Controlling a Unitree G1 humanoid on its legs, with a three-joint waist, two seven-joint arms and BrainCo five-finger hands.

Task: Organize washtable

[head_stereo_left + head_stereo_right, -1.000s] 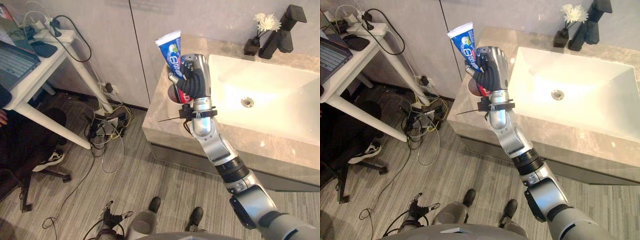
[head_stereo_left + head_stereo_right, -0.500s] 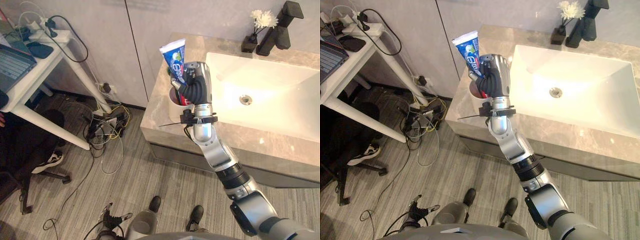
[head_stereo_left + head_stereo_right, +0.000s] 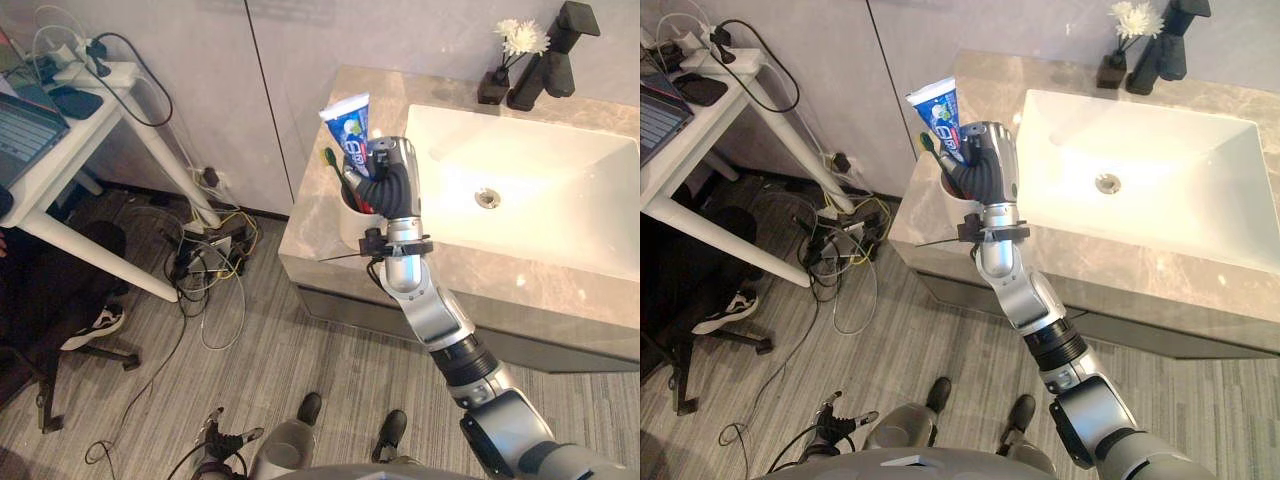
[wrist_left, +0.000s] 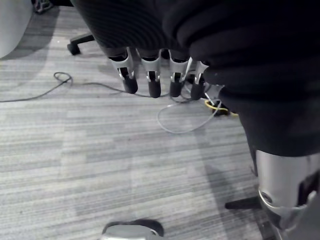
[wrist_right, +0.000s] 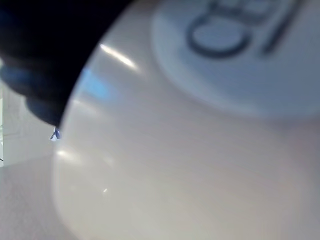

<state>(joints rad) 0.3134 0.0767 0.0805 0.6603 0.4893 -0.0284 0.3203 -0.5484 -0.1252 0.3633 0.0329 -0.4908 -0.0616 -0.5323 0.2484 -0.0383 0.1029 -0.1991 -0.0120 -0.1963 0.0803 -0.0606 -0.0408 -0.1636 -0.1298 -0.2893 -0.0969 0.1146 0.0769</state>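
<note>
**Marble desk, toothpaste tube held at the cup**

Marble desk [image 3: 560, 295] runs along the wall, and I take the white sink [image 3: 560, 190] set into it as my reference. Well to the left of the sink, across a stretch of floor strewn with cables, stands a white side desk [image 3: 85, 135] with a laptop [image 3: 20, 130] on it. Behind about the middle of the sink's far edge is the black faucet [image 3: 548, 60].

My right hand [image 3: 392, 180] is raised over the desk strip left of the sink, dark cover facing the head camera. Its fingers are curled round the toothpaste tube [image 3: 350, 125]. On that same strip, just beside the sink's left wall and towards the desk's front corner, sits the white cup [image 3: 352, 222]. The tube stands almost upright, its flat crimped end uppermost. Its lower end is at the cup's mouth, behind my fingers, so I cannot tell whether it rests on the bottom.

A small black vase [image 3: 492, 85] with white flowers stands on the sink's far rim, to the left of the faucet. A toothbrush [image 3: 330, 157] with a green head pokes out of the cup on the side away from the sink.

My left hand [image 4: 147, 75] hangs over the grey floor, fingers relaxed, holding nothing.
</note>
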